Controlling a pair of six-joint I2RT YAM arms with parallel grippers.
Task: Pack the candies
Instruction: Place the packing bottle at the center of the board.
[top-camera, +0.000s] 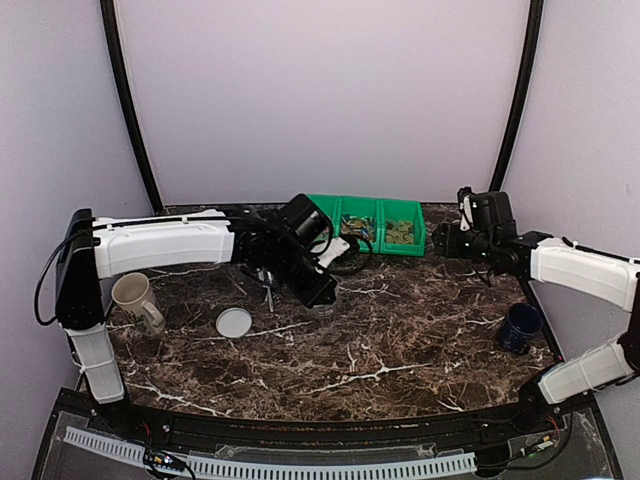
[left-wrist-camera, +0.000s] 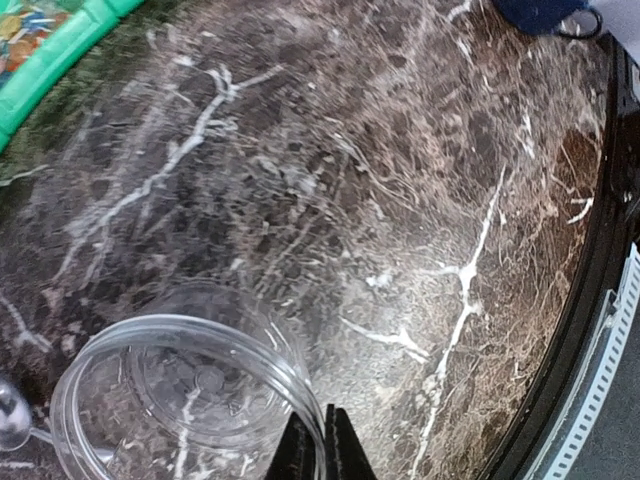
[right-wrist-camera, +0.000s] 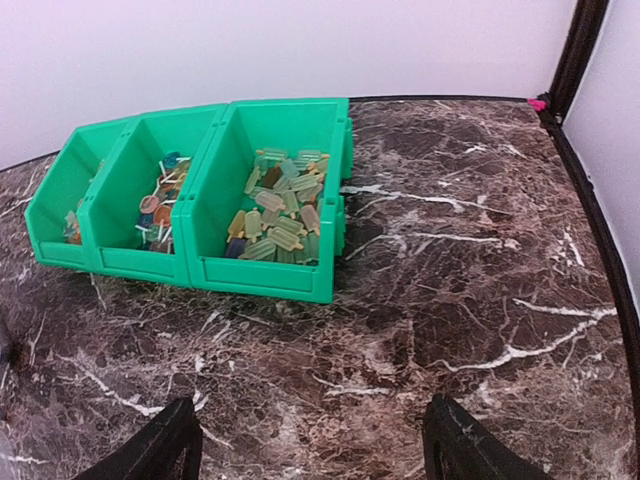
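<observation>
Pinched tight in the black left gripper (left-wrist-camera: 321, 445) is the rim of a clear round plastic jar (left-wrist-camera: 190, 390). It looks empty. Small wrapped candies (right-wrist-camera: 272, 215) sit in the green three-part plastic bin (right-wrist-camera: 262, 277). Near it the right gripper (right-wrist-camera: 310, 440) hangs wide apart, holding nothing. I think placing comes next: set the jar down in the middle of the table.
</observation>
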